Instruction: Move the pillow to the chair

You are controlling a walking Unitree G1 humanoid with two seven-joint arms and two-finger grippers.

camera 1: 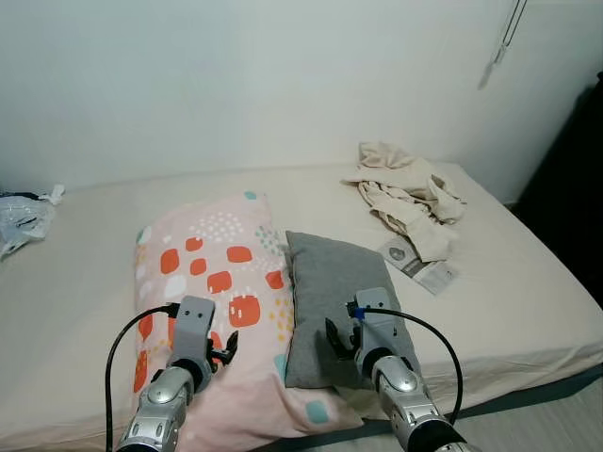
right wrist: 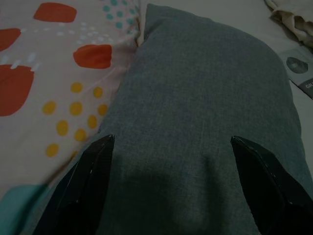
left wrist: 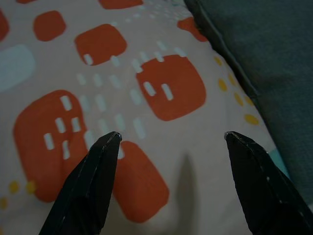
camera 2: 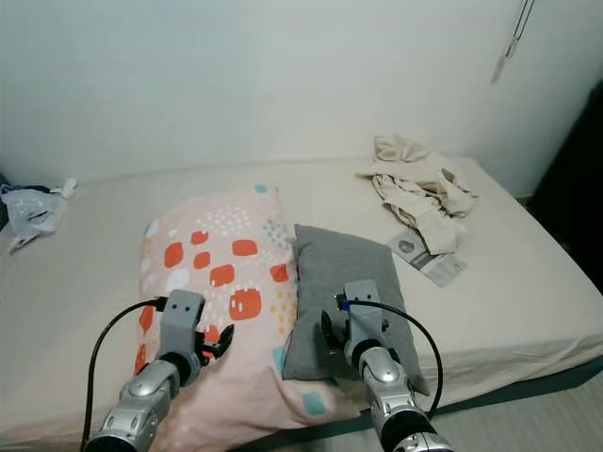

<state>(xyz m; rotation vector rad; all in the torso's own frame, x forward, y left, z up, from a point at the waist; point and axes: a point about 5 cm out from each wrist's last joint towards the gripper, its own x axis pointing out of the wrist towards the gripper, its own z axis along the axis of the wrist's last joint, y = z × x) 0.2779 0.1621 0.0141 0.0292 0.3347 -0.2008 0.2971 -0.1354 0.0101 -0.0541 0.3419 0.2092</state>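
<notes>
I'm hovering my right gripper (right wrist: pixel 168 142) spread wide over the grey pillow (camera 1: pixel 330 297), which is lying directly beneath its fingers. My left gripper (left wrist: pixel 171 137) (equally wide) is hanging above the pink patterned pillow (camera 1: pixel 212 273) on the bed (camera 1: pixel 509 301).

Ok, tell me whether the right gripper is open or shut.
Open: the right gripper has its fingers spread wide over the grey pillow, gripping nothing.

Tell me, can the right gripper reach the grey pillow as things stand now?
Probably yes. The right gripper is open right above the grey pillow, with nothing between them; the patterned pillow lies beside it.
</notes>
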